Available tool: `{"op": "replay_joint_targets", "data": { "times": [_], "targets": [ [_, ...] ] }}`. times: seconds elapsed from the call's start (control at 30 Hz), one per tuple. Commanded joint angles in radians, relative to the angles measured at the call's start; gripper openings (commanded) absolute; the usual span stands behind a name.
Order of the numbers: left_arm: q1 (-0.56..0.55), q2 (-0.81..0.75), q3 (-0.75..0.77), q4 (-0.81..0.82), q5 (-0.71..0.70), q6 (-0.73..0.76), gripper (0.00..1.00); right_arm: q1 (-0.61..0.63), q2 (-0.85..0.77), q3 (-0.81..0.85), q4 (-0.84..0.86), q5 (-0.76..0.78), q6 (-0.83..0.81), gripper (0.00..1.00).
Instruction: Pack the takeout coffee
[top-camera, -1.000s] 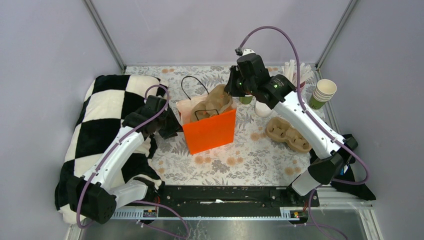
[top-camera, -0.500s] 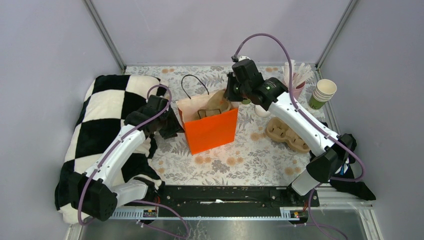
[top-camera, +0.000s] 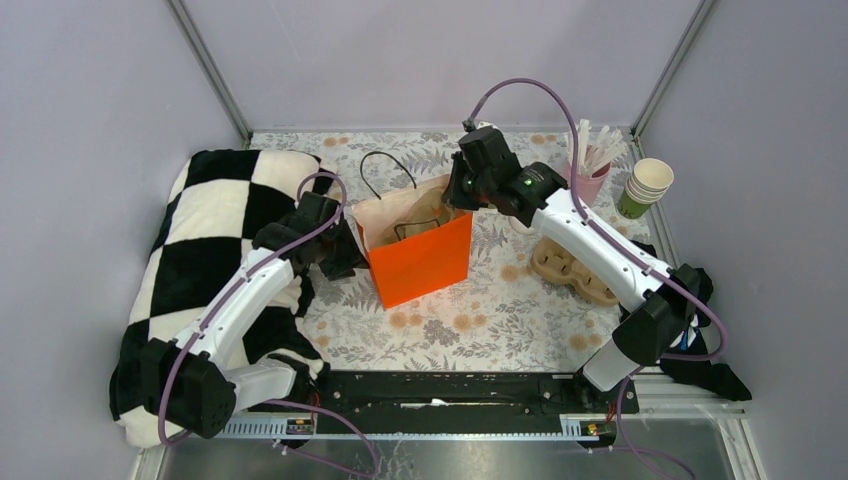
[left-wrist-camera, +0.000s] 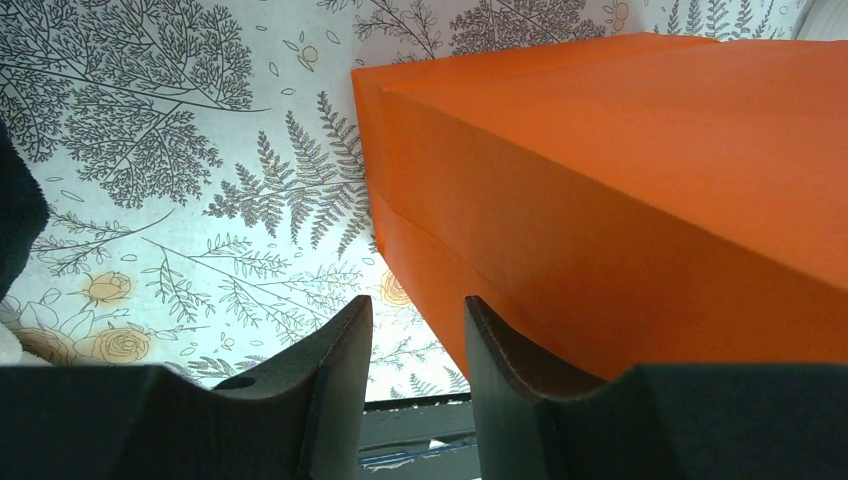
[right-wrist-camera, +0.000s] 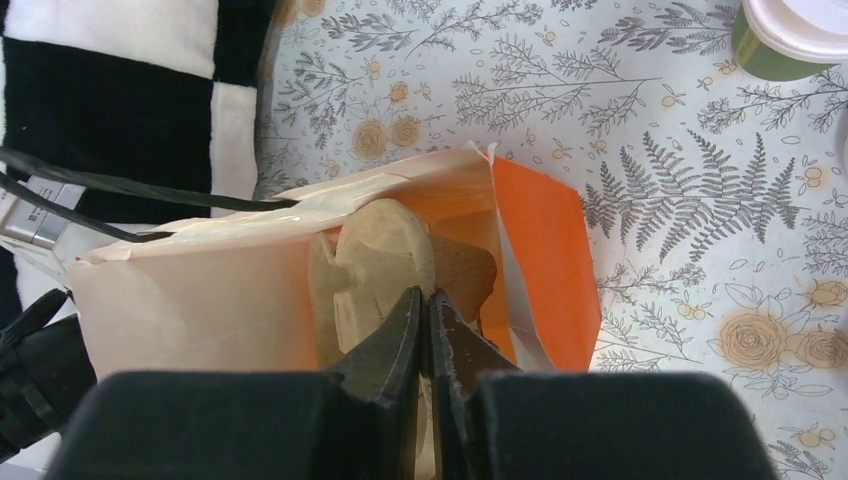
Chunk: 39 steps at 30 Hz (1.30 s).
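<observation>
Pinching the pulp carrier (right-wrist-camera: 385, 260) inside the orange bag (right-wrist-camera: 540, 250), the right end effector (right-wrist-camera: 425, 295) is closed. The left end effector (left-wrist-camera: 417, 305) stands narrowly parted, empty, beside that bag. In the right wrist view's upper right, the takeout coffee (right-wrist-camera: 790, 30) stands on the desk (right-wrist-camera: 650, 100).

Green, white-lidded takeout coffee (right-wrist-camera: 790, 30), upright on floral table cover beyond orange bag (right-wrist-camera: 535, 250).

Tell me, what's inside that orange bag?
A brown pulp carrier pokes out of the orange bag, pinched by the right pincer. Whatever lies deeper is hidden by the carrier and the bag's walls.
</observation>
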Motion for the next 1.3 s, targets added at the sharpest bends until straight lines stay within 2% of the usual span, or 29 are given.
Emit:
{"op": "replay_joint_targets", "data": {
  "times": [0.0,0.17,0.23,0.3,0.33,0.43,0.6,0.73,0.9,1.03,1.27],
  "targets": [
    [0.003,-0.029,-0.011,0.032,-0.002,-0.008,0.43,0.011,-0.045,-0.015,0.063,-0.003,0.027,0.00],
    [0.002,-0.035,-0.018,0.032,-0.003,-0.018,0.43,0.011,-0.038,-0.020,0.067,-0.009,0.016,0.00],
    [0.003,-0.038,-0.019,0.032,-0.006,-0.021,0.43,0.009,-0.029,-0.005,0.049,-0.008,-0.012,0.21],
    [0.003,-0.050,-0.016,0.021,-0.020,-0.028,0.43,0.009,-0.011,0.086,-0.077,0.052,-0.062,0.48],
    [0.002,-0.058,-0.013,0.013,-0.030,-0.030,0.43,0.009,-0.005,0.150,-0.148,0.070,-0.094,0.57],
    [0.003,-0.088,0.012,-0.038,-0.066,-0.032,0.43,0.010,-0.026,0.280,-0.257,0.074,-0.175,0.67],
    [0.004,-0.121,0.097,-0.145,-0.104,-0.012,0.43,0.009,-0.038,0.375,-0.370,0.025,-0.239,0.70],
    [0.004,-0.119,0.198,-0.202,-0.130,-0.006,0.47,0.005,-0.062,0.298,-0.382,0.095,-0.293,0.82],
    [0.004,-0.116,0.333,-0.201,-0.112,-0.026,0.52,-0.050,-0.049,0.279,-0.393,0.119,-0.314,0.89],
    [0.004,-0.109,0.378,-0.171,-0.086,-0.053,0.56,-0.196,-0.050,0.259,-0.377,-0.024,-0.284,0.89],
    [0.004,-0.094,0.378,-0.134,-0.019,-0.081,0.61,-0.232,0.004,0.196,-0.427,0.113,-0.414,0.90]
  ]
}}
